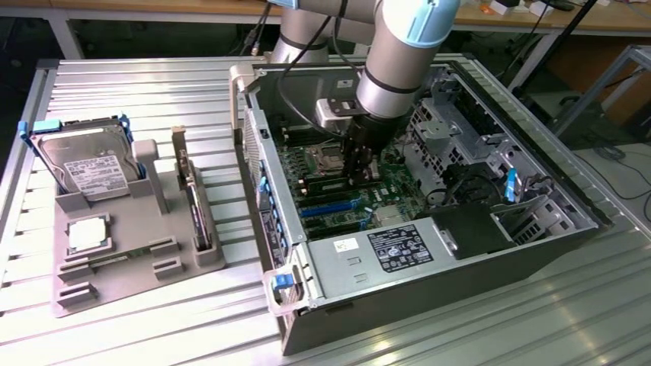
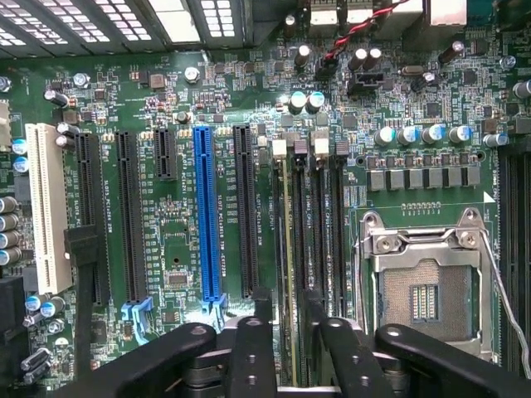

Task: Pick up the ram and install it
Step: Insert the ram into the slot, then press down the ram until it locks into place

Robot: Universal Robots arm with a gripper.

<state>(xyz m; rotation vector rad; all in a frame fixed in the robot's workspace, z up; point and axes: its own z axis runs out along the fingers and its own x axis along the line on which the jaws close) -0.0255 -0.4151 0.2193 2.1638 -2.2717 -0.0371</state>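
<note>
The gripper (image 2: 288, 313) hangs low over the motherboard (image 2: 178, 240), fingers (image 2: 253, 336) parted astride the ram (image 2: 288, 240), clasping nothing. The ram stands on edge among the memory slots (image 2: 319, 232), beside the processor socket (image 2: 423, 290). It is probably light, stiff and brittle, best held along its top edge. Neighbouring slots and the case wall (image 1: 267, 175) leave little room.

Table (image 1: 133, 84): ribbed bare metal, semi-gloss. Tray (image 1: 152, 271), 9 o'clock of case (image 1: 336, 263): matt grey plastic. Drive (image 1: 87, 164): shiny metal, paper label. Case: matt sheet metal. Motherboard (image 2: 178, 240): glossy green. Gripper (image 2: 284, 305): matt black.
</note>
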